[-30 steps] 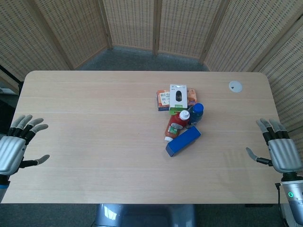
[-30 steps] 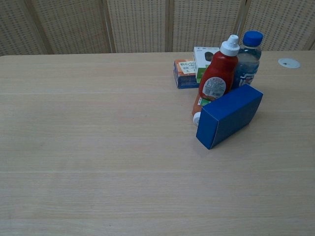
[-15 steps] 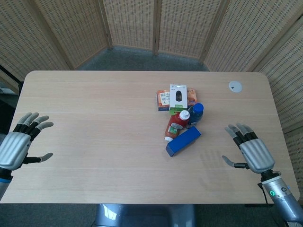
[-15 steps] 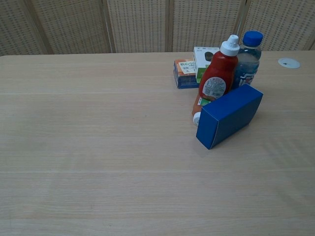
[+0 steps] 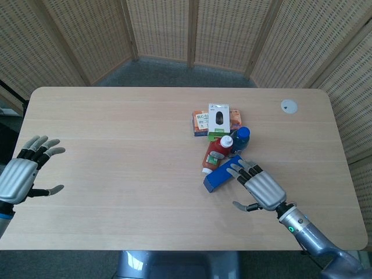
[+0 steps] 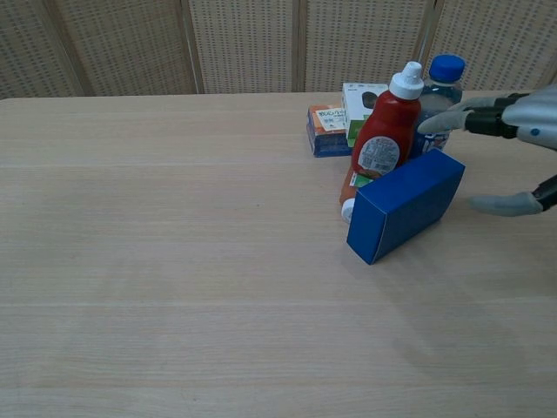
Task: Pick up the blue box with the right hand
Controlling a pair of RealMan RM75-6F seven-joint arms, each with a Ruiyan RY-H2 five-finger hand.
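Observation:
The blue box (image 5: 222, 175) (image 6: 405, 204) lies on the table, leaning against a red ketchup bottle (image 5: 217, 152) (image 6: 380, 132). My right hand (image 5: 260, 187) (image 6: 513, 139) hovers open just right of the box, fingers spread, fingertips reaching over its right end and the thumb apart below. Nothing is in its grasp. My left hand (image 5: 23, 173) stays open at the table's left edge, far from the box; the chest view does not show it.
A blue-capped water bottle (image 5: 240, 139) (image 6: 438, 97) stands right behind the box. A second ketchup bottle lies beside the standing one. A white mouse box (image 5: 218, 120) and an orange box (image 5: 201, 122) lie farther back. A white disc (image 5: 289, 106) sits at the far right.
My right hand has swept in from the table's right edge to the blue box's right end and now shows in the chest view. The left hand has shifted slightly. The objects have not moved.

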